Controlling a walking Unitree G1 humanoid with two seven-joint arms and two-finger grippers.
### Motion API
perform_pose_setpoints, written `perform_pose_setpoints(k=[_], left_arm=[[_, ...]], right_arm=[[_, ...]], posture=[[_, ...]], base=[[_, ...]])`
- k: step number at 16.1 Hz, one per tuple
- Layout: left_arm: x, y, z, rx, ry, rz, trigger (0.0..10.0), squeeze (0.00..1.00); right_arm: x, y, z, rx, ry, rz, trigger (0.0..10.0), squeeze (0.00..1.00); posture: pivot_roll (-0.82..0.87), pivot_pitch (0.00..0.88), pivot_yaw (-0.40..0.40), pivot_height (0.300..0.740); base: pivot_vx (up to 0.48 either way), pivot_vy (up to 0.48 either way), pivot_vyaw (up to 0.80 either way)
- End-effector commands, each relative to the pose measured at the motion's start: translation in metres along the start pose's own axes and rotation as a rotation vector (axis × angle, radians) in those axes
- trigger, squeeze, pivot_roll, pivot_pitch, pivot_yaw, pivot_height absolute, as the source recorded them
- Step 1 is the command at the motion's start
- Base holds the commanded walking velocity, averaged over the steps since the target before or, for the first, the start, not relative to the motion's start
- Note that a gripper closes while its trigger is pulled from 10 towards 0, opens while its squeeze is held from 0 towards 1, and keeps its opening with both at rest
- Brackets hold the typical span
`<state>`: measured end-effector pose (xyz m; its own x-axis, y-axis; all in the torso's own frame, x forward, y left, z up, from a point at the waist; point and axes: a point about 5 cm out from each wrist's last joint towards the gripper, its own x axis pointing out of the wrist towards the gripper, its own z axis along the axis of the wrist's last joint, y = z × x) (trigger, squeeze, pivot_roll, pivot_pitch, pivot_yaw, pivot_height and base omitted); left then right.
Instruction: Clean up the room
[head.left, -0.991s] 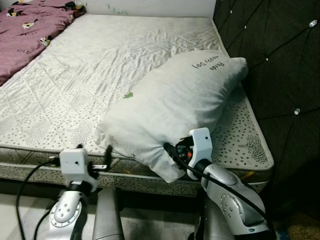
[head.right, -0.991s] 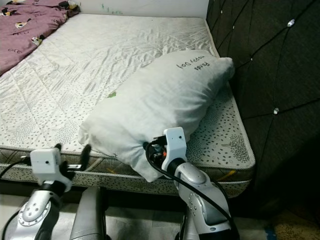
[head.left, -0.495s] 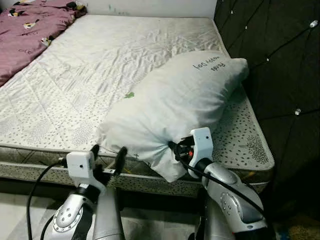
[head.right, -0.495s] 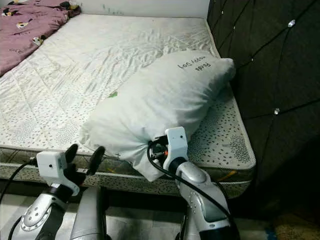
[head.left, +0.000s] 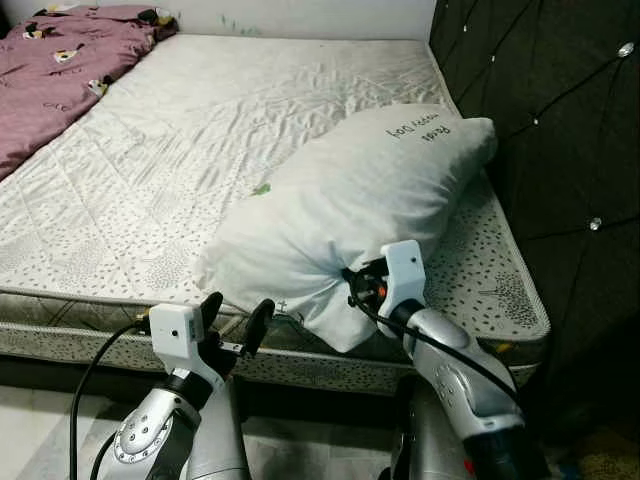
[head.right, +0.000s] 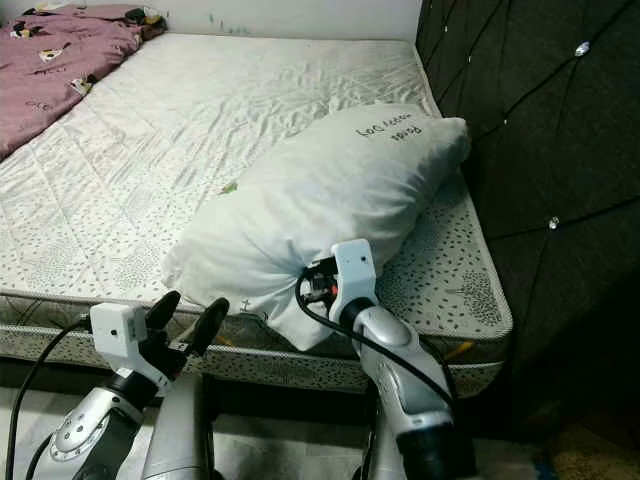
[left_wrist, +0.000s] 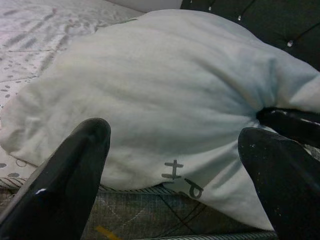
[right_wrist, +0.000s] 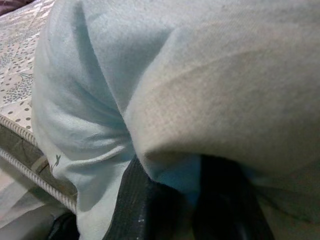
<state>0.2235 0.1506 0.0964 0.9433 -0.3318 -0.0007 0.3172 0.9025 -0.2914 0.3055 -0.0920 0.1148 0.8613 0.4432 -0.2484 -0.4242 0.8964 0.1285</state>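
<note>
A white pillow (head.left: 360, 200) with dark handwriting lies on the mattress (head.left: 180, 140) near its front right corner. My right gripper (head.left: 352, 290) is shut on the pillow's near corner, and in the right wrist view the cloth (right_wrist: 200, 75) is bunched between its black fingers (right_wrist: 145, 210). My left gripper (head.left: 238, 306) stands open at the mattress's front edge, just below the pillow's left end. The left wrist view looks between the spread fingers (left_wrist: 75, 165) at the pillow (left_wrist: 165, 95).
A dark tufted headboard (head.left: 560, 120) rises along the bed's right side. A purple patterned blanket (head.left: 50, 70) lies at the far left of the mattress. The bed's front edge (head.left: 100, 335) runs just beyond my arms, with pale floor below.
My left gripper has moved right, up to the pillow's left end. The right gripper has stayed on the pillow's near corner.
</note>
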Motion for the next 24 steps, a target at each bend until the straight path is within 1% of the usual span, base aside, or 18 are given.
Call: perform_pose_setpoints(k=[1,2,4,5,6,8,9,10,12,14,15,16,17,18,19,21,23,24], left_arm=[[-0.001,0.004,-0.003,0.006,0.023,0.022,10.0,0.00],[-0.001,0.005,-0.003,0.005,0.024,0.028,10.0,0.00],[-0.001,0.005,-0.003,0.010,0.025,0.031,10.0,0.00],[-0.001,0.006,-0.003,0.018,0.023,0.036,10.0,0.00],[0.000,0.006,-0.003,0.021,0.021,0.042,10.0,0.00],[-0.001,0.006,-0.003,0.022,0.022,0.047,10.0,0.00],[0.000,0.007,-0.003,0.022,0.025,0.049,10.0,0.00],[0.000,0.008,-0.004,0.020,0.030,0.050,10.0,0.00],[0.002,0.008,-0.004,0.024,0.032,0.048,10.0,0.00],[0.004,0.008,-0.003,0.034,0.032,0.049,10.0,0.00],[0.003,0.009,-0.003,0.037,0.033,0.052,10.0,0.00],[0.003,0.009,-0.003,0.041,0.033,0.057,10.0,0.00],[0.003,0.009,-0.003,0.042,0.032,0.060,10.0,0.00],[0.002,0.009,-0.004,0.041,0.035,0.062,10.0,0.00],[0.001,0.009,-0.005,0.041,0.036,0.063,10.0,0.00],[0.001,0.010,-0.005,0.042,0.041,0.062,10.0,0.00],[0.001,0.011,-0.006,0.042,0.051,0.056,10.0,0.00],[0.002,0.011,-0.007,0.046,0.058,0.048,10.0,0.00]], right_arm=[[0.002,-0.013,0.016,-0.030,-0.065,-0.049,0.0,0.00],[0.007,-0.016,0.021,-0.051,-0.070,-0.041,0.0,0.00],[0.016,-0.032,0.038,-0.099,-0.081,-0.053,0.0,0.00],[0.020,-0.051,0.053,-0.127,-0.095,-0.078,0.0,0.00],[0.019,-0.067,0.065,-0.177,-0.107,-0.115,0.0,0.00],[0.014,-0.099,0.091,-0.229,-0.141,-0.187,0.0,0.00],[0.009,-0.113,0.109,-0.301,-0.161,-0.217,0.0,0.00],[0.003,-0.132,0.130,-0.348,-0.180,-0.291,0.0,0.00],[-0.005,-0.147,0.149,-0.389,-0.198,-0.367,0.0,0.00],[-0.021,-0.165,0.173,-0.477,-0.220,-0.477,0.0,0.00],[-0.025,-0.168,0.178,-0.495,-0.227,-0.489,0.0,0.00],[-0.027,-0.171,0.178,-0.491,-0.230,-0.487,0.0,0.00],[-0.028,-0.174,0.172,-0.487,-0.221,-0.479,0.0,0.00],[-0.027,-0.176,0.148,-0.470,-0.170,-0.421,0.0,0.00],[-0.027,-0.176,0.134,-0.445,-0.153,-0.387,0.0,0.00],[-0.033,-0.178,0.095,-0.358,-0.137,-0.371,0.0,0.00],[-0.037,-0.174,0.073,-0.308,-0.117,-0.354,0.0,0.00],[-0.038,-0.165,0.071,-0.280,-0.145,-0.342,0.0,0.00]], posture=[[0.10,0.000,0.007,0.500],[0.10,0.000,0.008,0.500],[0.10,0.000,0.002,0.500],[0.10,0.000,0.002,0.500],[0.11,0.002,-0.006,0.500],[0.10,0.003,-0.007,0.500],[0.10,0.003,-0.005,0.500],[0.10,0.002,0.001,0.500],[0.09,0.000,0.007,0.500],[0.09,0.000,0.008,0.500],[0.09,0.000,0.008,0.500],[0.09,0.000,0.008,0.500],[0.09,0.002,0.003,0.500],[0.09,0.004,-0.001,0.500],[0.09,0.006,-0.002,0.500],[0.09,0.010,0.012,0.500],[0.07,0.012,0.024,0.500],[0.06,0.013,0.027,0.500]], base=[[0.000,0.000,0.00],[0.000,0.000,0.00],[0.000,0.000,0.00],[0.000,0.000,0.00],[0.000,0.000,0.00],[0.000,0.000,0.00],[0.000,0.000,0.00],[0.000,0.000,0.00],[0.000,0.000,0.00],[0.000,0.000,0.00],[0.000,0.000,0.00],[0.000,0.000,0.00],[0.000,0.000,0.00],[0.000,0.000,0.00],[0.000,0.000,0.00],[0.000,0.000,0.00],[0.000,0.000,0.00],[0.000,0.000,0.00]])
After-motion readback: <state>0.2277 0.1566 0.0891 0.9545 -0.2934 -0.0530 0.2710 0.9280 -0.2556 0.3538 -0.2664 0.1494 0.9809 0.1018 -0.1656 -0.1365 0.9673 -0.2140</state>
